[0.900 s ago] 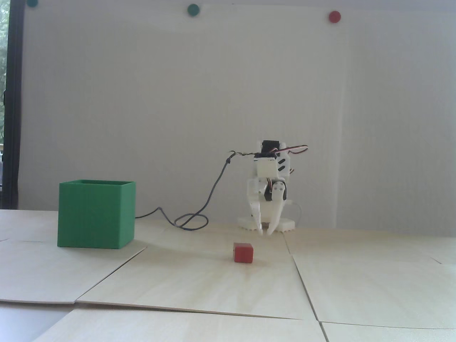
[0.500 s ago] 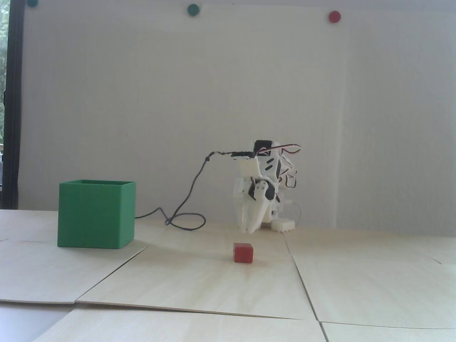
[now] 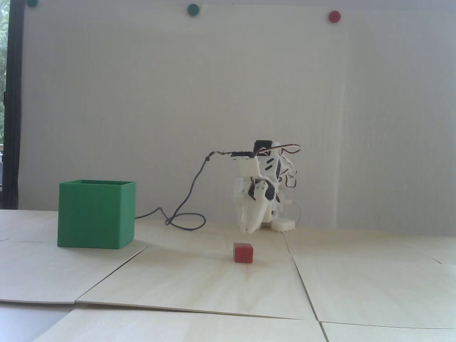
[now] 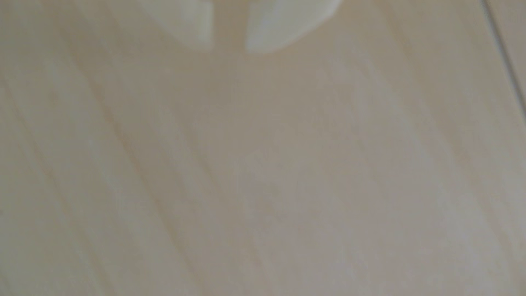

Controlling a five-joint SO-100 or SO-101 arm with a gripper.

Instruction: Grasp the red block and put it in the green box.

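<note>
- Small matte red cube block sitting on the pale wooden table, untouched.
- White two-finger gripper hanging just behind and above it, tips down, not touching.
- In the blurry wrist view, fingertips slightly apart with a narrow gap, nothing pinched.
- Big green cube-shaped box well off to the left in the fixed view.
- Dark cable looped on the table behind.
</note>
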